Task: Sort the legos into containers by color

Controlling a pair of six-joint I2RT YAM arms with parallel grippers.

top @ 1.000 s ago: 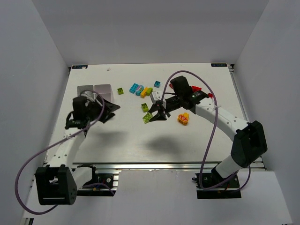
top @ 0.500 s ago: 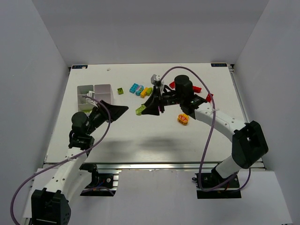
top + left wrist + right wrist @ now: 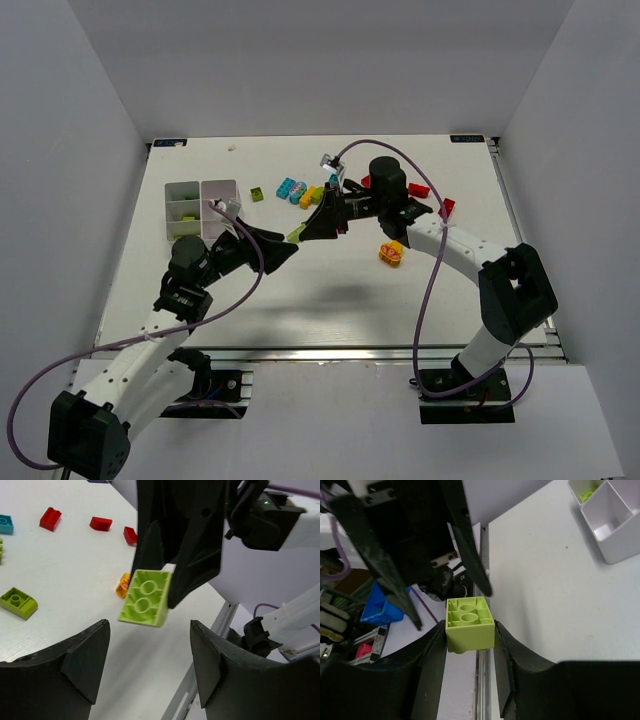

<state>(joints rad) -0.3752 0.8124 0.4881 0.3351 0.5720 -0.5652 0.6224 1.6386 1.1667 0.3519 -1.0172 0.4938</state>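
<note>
My right gripper point(image 3: 310, 229) is shut on a lime brick point(image 3: 297, 235), held above the table's middle; in the right wrist view the brick point(image 3: 469, 622) sits between both fingers, hollow underside facing the camera. My left gripper point(image 3: 282, 249) is open and empty, its tips just left of and below that brick. In the left wrist view the lime brick point(image 3: 146, 597) hangs beyond the gap between my fingers point(image 3: 85, 655). The white divided tray point(image 3: 203, 186) stands at the back left, with something lime in two compartments point(image 3: 585, 492). Several loose bricks lie behind: cyan point(image 3: 291, 188), lime point(image 3: 257, 194), orange point(image 3: 312, 196), red point(image 3: 447, 207).
An orange and red piece point(image 3: 391, 253) lies on the table right of centre, under the right arm. More red bricks point(image 3: 100, 523) and a lime one point(image 3: 17, 602) show in the left wrist view. The table's near edge rail point(image 3: 330, 350) runs in front.
My right gripper lifted the lime brick off the table and carried it left. My left arm swung away from the tray toward the middle, uncovering the tray, and now faces the brick.
</note>
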